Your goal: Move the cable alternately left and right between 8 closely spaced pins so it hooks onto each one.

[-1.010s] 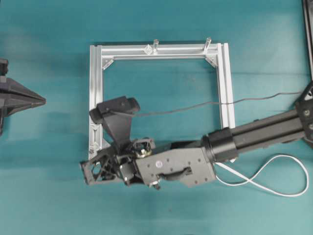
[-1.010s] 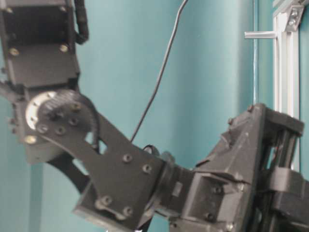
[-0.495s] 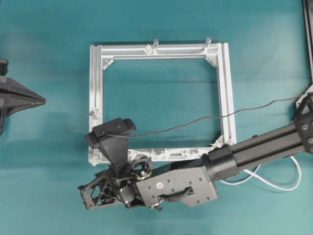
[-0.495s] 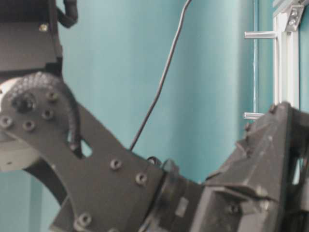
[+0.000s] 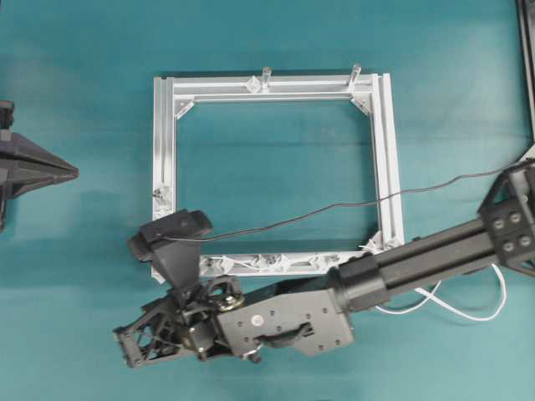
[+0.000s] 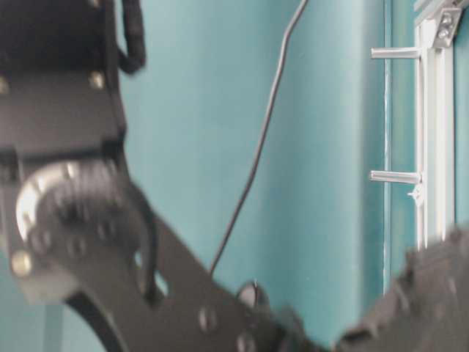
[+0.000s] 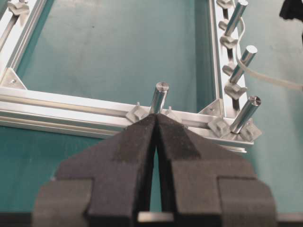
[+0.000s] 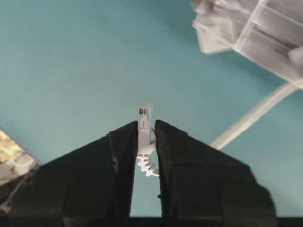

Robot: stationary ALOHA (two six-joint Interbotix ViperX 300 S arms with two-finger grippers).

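We see a teal surface (image 5: 276, 33) carrying a square silver frame (image 5: 165, 142) of slotted aluminium rails, lying flat; small angled brackets (image 5: 185, 107) brace its inner corners; two grey cylindrical posts (image 5: 267, 77) stand upright on the far rail, well apart; in the left wrist view three more posts (image 7: 245, 58) stand in a row along the right-hand rail.
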